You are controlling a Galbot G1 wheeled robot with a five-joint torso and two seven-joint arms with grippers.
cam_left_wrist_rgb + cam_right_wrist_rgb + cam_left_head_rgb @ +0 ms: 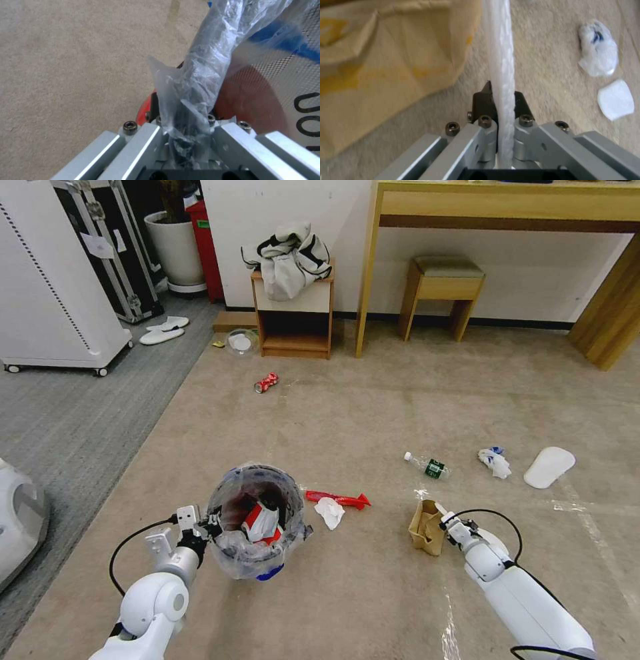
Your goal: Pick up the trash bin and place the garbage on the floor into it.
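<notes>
The left hand (200, 532) is clamped on the rim of the small round blue-and-red trash bin (259, 530), pinching the crinkled clear plastic liner (203, 75) together with the rim; the bin sits low at the robot's left front, over the beige short-pile carpet floor (373, 407), and already holds red-and-white wrappers. The right hand (443, 519) is down at the brown paper carton (427, 527), and its fingers (483, 102) are closed on a thin white strip (502, 62) that runs up between them, seemingly the carton's handle, though that cannot be told for sure. The carton lies just beside this hand.

Judged from this, the step in hand is picking the white strip up for the bin. The next move calls for lifting the strip clear of the carpet and carrying it leftward over the bin's mouth, keeping the bin level meanwhile.

Plenty remains: the carton, a long red wrapper (339, 499) and a white tissue (330, 511) just right of the bin, a green-label clear bottle (428, 466), a crumpled white-and-blue tissue (495, 461), a flat white slipper (549, 467) farther right, and a crushed red can (266, 382) well ahead.
</notes>
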